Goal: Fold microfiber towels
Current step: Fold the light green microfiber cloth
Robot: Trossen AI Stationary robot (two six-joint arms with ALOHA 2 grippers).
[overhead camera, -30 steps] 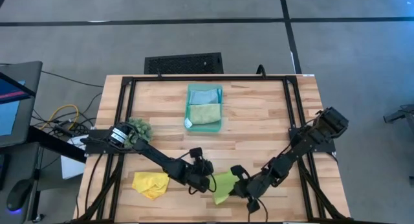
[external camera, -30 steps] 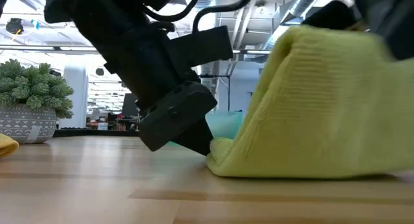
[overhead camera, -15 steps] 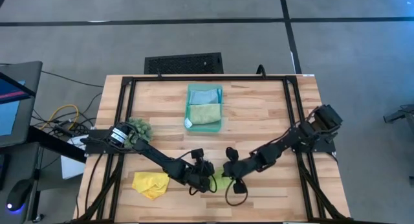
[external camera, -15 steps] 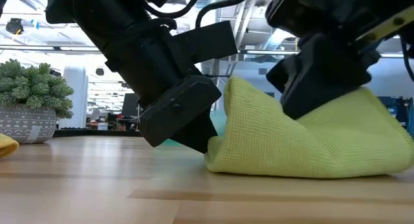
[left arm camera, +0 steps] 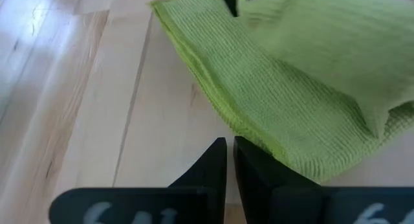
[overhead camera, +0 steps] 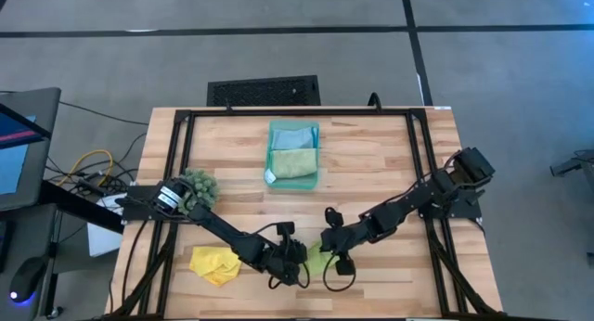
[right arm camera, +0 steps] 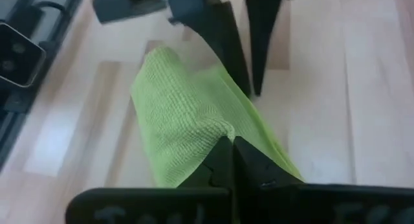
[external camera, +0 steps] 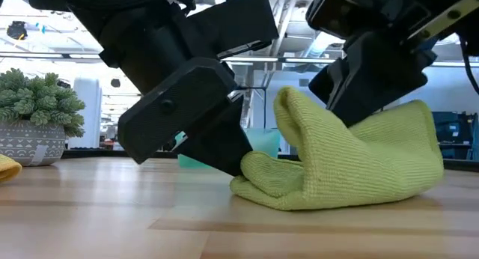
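Lime green microfiber towel (external camera: pixel 352 165) sits bunched on the wooden bench (overhead camera: pixel 371 173) near its front edge, between the two pincers, with one fold humped up and a rolled edge lying on the wood. Left pincer (overhead camera: pixel 299 263) is down at the towel's left side, its fingers pressed together with nothing between them in the left wrist view, the tips just beside the towel's hem. Right pincer (overhead camera: pixel 327 250) comes in from the right and is squeezed tight on a pinch of the lime cloth, which drapes off its fingertips (right arm camera: pixel 226 149) in the right wrist view.

Yellow microfiber towel (overhead camera: pixel 215 263) lies crumpled near the front left corner, well apart from the lime one. At the back middle of the bench, a teal plastic tray (overhead camera: pixel 274 177) holds the light blue towel (overhead camera: pixel 293 136) at its far end and the pale sage green towel (overhead camera: pixel 295 162) at its near end. Beside the left arm's base stands a dark-green spiky plant (overhead camera: pixel 200 184) in a patterned pot (external camera: pixel 30 150).
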